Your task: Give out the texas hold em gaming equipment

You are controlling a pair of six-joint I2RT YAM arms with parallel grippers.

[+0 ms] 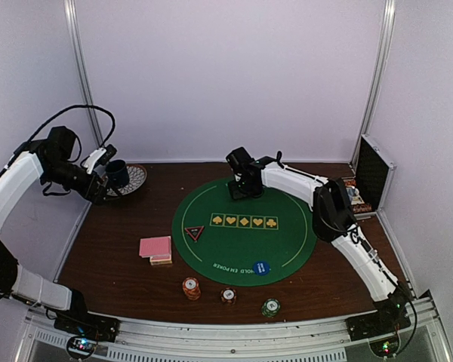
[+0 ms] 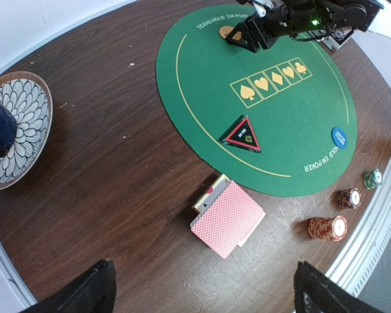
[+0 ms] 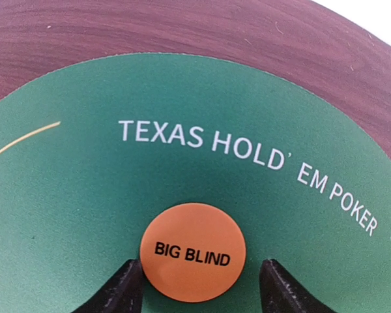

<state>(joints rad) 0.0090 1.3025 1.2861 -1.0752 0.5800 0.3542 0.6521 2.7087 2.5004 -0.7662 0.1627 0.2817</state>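
My right gripper (image 3: 202,270) is down on the far part of the round green mat (image 1: 211,204), its jaws open around an orange "BIG BLIND" disc (image 3: 193,252) that lies flat. The left finger touches the disc's edge and a gap shows at the right finger. A red-backed card deck (image 1: 156,248) lies on the wood left of the mat. A red triangle (image 1: 194,232) and a blue disc (image 1: 261,267) rest on the mat. Three chip stacks (image 1: 191,287) stand along the near edge. My left gripper (image 1: 102,179) hovers open at the far left, holding nothing.
A dark blue cup (image 1: 118,173) stands on a patterned plate (image 1: 138,179) right beside the left gripper. The silver-and-black chip case (image 1: 374,175) stands open at the far right, with a small printed box (image 1: 355,194) in front of it. White walls enclose the table.
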